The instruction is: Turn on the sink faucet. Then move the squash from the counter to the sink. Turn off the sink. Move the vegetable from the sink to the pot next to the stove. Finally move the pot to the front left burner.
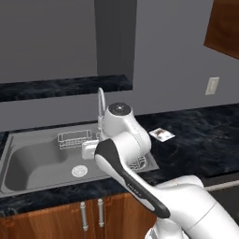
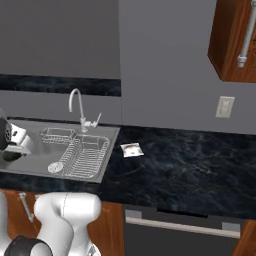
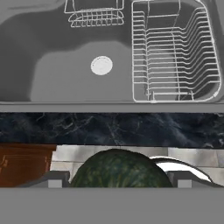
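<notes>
The lower half of the squash (image 3: 119, 168) is cut off at the bottom of the hand view, and there the two dark finger tips (image 3: 53, 179) show merely as low stubs at its left and right flanks. In the left base view the arm's own white links stand in front of the gripper and part of the wire rack. At the left edge of the right base view the gripper (image 2: 11, 150) is cropped, with a dark green sliver, the squash, beneath it. The squash sits between the fingers, which stand wide apart and clasp it on both sides (actual contact at the pads is hidden). The hand hangs in front of the counter (image 3: 109, 128) edge, looking across the black slab into the sink (image 3: 52, 65), with its round drain (image 3: 101, 65) and dish rack (image 3: 175, 52) beyond. The arm bends sharply at the elbow, forearm reaching toward the basin near the sink faucet (image 1: 100, 105).
</notes>
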### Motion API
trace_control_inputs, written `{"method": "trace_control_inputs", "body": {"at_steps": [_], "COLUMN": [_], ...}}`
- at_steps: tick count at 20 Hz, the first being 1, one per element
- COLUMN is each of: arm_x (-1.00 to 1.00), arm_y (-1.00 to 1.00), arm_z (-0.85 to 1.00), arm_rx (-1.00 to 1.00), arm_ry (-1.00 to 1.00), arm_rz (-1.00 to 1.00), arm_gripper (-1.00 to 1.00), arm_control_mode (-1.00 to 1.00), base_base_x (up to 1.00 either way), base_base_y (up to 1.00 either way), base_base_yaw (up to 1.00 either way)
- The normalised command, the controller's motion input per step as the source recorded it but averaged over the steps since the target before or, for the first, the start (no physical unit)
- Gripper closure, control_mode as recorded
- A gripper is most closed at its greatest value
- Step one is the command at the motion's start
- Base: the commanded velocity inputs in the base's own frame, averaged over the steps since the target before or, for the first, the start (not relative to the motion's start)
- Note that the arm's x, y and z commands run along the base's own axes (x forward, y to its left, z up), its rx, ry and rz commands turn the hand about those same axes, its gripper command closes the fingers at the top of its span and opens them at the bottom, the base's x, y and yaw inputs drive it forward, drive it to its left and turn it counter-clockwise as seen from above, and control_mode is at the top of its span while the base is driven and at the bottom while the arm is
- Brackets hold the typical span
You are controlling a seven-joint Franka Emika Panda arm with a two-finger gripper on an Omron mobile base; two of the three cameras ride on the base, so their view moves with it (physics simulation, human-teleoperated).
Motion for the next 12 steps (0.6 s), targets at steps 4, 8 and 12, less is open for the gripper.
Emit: {"method": "trace_control_inputs", "body": {"at_steps": [4, 8, 12], "arm_x": [0.0, 0.0, 0.0], "arm_y": [0.0, 0.0, 0.0], "arm_z": [0.0, 0.0, 0.0], "arm_rx": [0.0, 0.0, 0.0], "arm_ry": [0.0, 0.0, 0.0], "arm_rz": [0.0, 0.0, 0.0], "arm_gripper": [1.0, 1.0, 1.0], "arm_control_mode": [1.0, 1.0, 1.0], "base_base_x": [-0.33, -0.16, -0.03], "base_base_y": [-0.15, -0.19, -0.14], "base_base_yaw": [-0.34, -0.41, -0.43]}}
